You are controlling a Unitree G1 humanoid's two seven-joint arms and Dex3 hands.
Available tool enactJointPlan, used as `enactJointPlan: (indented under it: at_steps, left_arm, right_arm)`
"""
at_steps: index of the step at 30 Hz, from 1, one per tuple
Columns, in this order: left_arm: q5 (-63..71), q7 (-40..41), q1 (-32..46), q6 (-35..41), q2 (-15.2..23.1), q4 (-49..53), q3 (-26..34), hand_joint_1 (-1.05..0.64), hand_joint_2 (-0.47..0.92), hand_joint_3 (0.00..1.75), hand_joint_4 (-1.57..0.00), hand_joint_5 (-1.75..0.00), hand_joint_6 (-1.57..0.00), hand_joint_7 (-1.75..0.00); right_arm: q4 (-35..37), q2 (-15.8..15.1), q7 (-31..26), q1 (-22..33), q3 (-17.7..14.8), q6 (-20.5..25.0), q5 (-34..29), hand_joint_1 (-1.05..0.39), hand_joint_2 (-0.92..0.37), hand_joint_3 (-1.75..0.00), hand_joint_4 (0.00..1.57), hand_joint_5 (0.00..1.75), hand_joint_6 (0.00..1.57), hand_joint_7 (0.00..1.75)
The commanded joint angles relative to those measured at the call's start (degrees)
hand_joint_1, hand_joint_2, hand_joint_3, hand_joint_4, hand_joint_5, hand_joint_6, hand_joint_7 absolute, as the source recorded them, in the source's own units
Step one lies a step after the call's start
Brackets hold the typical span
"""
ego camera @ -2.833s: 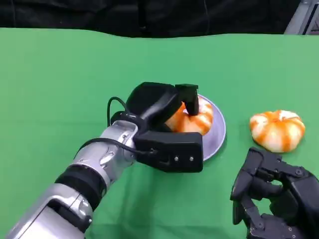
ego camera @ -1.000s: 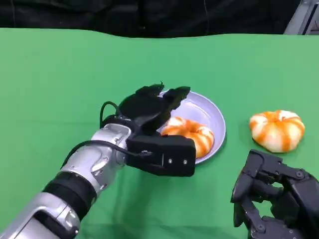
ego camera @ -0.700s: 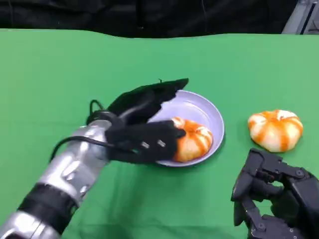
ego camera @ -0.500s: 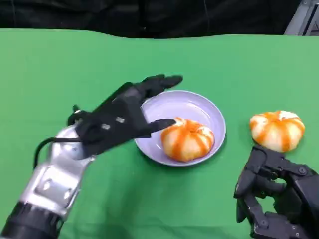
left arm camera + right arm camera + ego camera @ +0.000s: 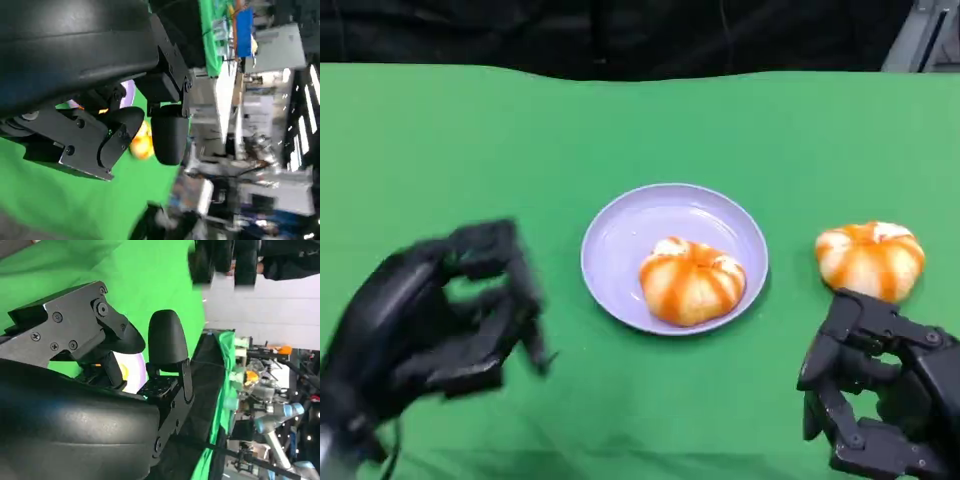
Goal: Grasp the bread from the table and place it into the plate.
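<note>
At the centre of the head view, one orange-striped bread roll (image 5: pixel 691 280) is seen lying inside the lilac plate (image 5: pixel 620 235); a second roll (image 5: pixel 871 259) is left on the green table (image 5: pixel 470 140) at the right. The left hand (image 5: pixel 435 315), blurred at lower left, is held with fingers curled around nothing. The right hand (image 5: pixel 880 395), cut off at lower right, is likewise curled and empty.

From the left wrist, a roll (image 5: pixel 140 145) is half hidden behind black fingers (image 5: pixel 169 135).

From the right wrist, the plate's edge (image 5: pixel 136 372) is glimpsed between fingers (image 5: pixel 167 340).
</note>
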Motion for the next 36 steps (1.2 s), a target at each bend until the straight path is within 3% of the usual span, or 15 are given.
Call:
enactJointPlan:
  at_steps: [1, 10, 19, 24, 36]
  left_arm:
    - [-6.4, -1.3, 8.5, -0.2, 1.0, -3.4, 5.5, -0.01, 0.60, 1.40, -0.94, -1.75, -0.75, -1.75]
    - [-9.3, -4.1, 16.6, -5.4, 0.1, 0.2, 7.7, -0.01, 0.64, 1.31, -0.94, -1.75, -0.76, -1.75]
    - [-9.8, -3.4, 14.6, -7.2, -0.1, 2.6, 7.2, 0.00, 0.61, 1.40, -0.97, -1.75, -0.78, -1.75]
    - [-10.4, -2.4, 13.5, -6.4, -0.3, 3.1, 6.8, 0.05, 0.69, 1.36, -0.97, -1.75, -0.77, -1.75]
    - [-9.4, 1.7, 11.4, -5.5, -0.9, 3.1, 4.5, 0.14, 0.70, 1.43, -1.00, -1.75, -0.78, -1.75]
  right_arm:
    - [1.0, -0.8, 0.4, -0.7, -1.2, -0.7, 0.3, -0.03, -0.64, -1.11, 0.77, 1.75, 0.67, 1.55]
    - [4.0, -1.0, 1.8, -1.7, -2.6, -2.8, 1.0, -0.01, -0.64, -1.11, 0.76, 1.75, 0.66, 1.55]
    - [3.8, -0.9, 1.8, -1.0, -2.6, -3.0, 0.9, 0.00, -0.63, -1.11, 0.80, 1.75, 0.68, 1.55]
    - [3.5, -0.9, 2.3, -0.9, -2.9, -2.5, 2.2, 0.00, -0.64, -1.12, 0.81, 1.75, 0.69, 1.55]
    - [4.4, -0.9, 2.7, -1.2, -2.9, -3.2, 2.3, 0.00, -0.65, -1.13, 0.80, 1.75, 0.67, 1.58]
